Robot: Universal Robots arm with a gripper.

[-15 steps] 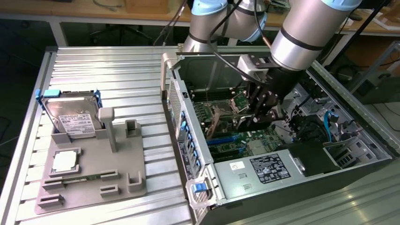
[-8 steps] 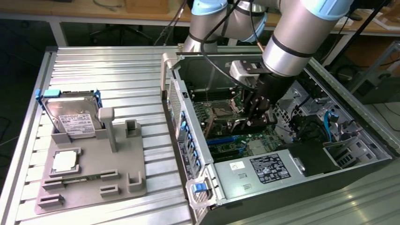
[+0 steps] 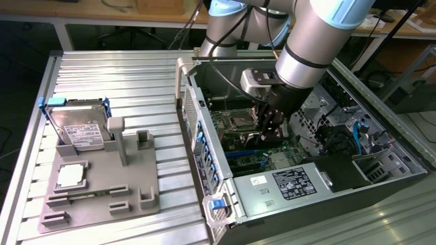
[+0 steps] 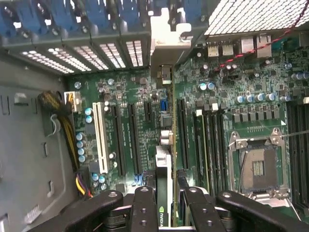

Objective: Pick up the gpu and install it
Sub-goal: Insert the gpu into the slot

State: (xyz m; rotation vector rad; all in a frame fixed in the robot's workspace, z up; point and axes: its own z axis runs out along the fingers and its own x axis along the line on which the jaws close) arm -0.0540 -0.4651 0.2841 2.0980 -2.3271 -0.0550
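My hand is clamped on the one gpu, which is held on edge over the motherboard slots inside the one open case. I reckon it's light and stiff but fragile, so grip the board edges, not the fan. One hard drive sits out on the desk.

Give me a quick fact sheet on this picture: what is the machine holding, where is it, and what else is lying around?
Tool: shut on the gpu, reaching down into the open computer case
Gpu: held edge-on between the fingers, over the motherboard slots; whether it is seated cannot be told
Processor socket: no chip in it
Grey holder: outside the case, on the exterior view's left
Hard drive: standing in the holder
Processor chip: lying flat on the holder
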